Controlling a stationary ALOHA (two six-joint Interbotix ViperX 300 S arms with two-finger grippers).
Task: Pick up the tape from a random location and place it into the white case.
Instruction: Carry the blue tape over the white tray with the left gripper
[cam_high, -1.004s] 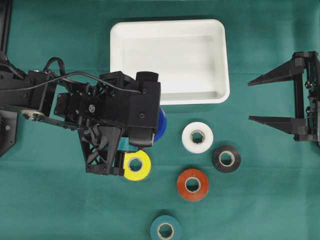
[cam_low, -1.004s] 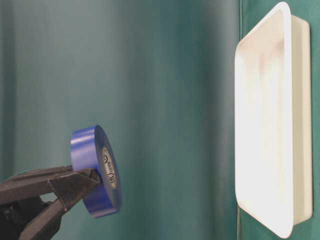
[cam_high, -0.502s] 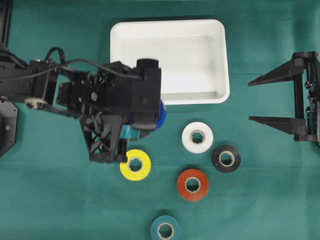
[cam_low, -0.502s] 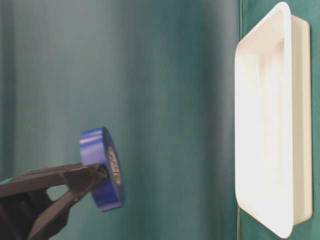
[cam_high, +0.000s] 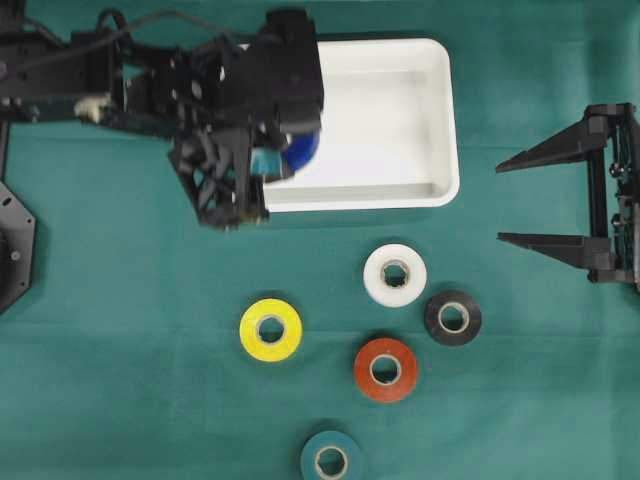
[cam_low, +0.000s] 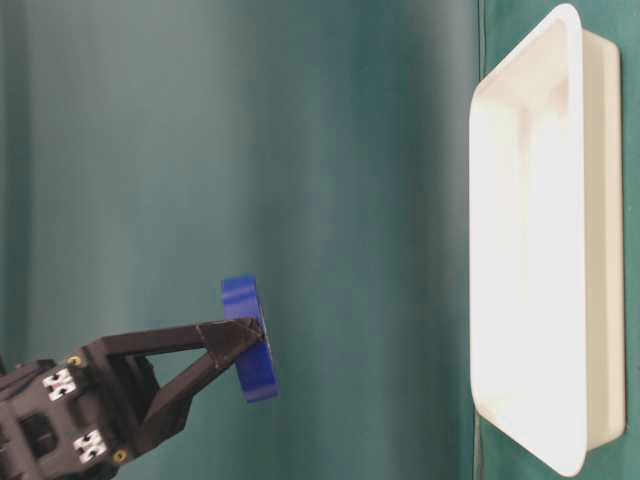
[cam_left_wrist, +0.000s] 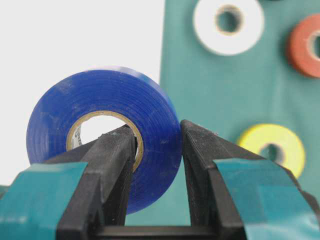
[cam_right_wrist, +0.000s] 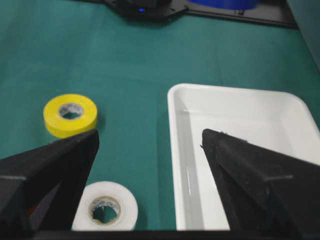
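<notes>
The blue tape roll (cam_left_wrist: 102, 145) is off the tabletop, pinched by the left tool (cam_left_wrist: 157, 165): one finger passes through the core and the other presses the outer wall, so the jaws are nearly closed on the roll's wall. From above, the roll (cam_high: 298, 150) hangs over the white case (cam_high: 400, 120), just inside its near-left corner, with the arm's body covering most of it. The wrist view agrees, with white tray floor behind the roll's left part and green cloth to its right.

This looks like the carry step near its end, with the release still to come. The next move likely calls for bringing the roll a little further in from the rim, lowering it toward the tray floor, then spreading the jaws.

The right tool (cam_high: 560, 200) waits at the tabletop's right edge, jaws spread wide and empty. Five other rolls lie on the cloth near the front edge.
</notes>
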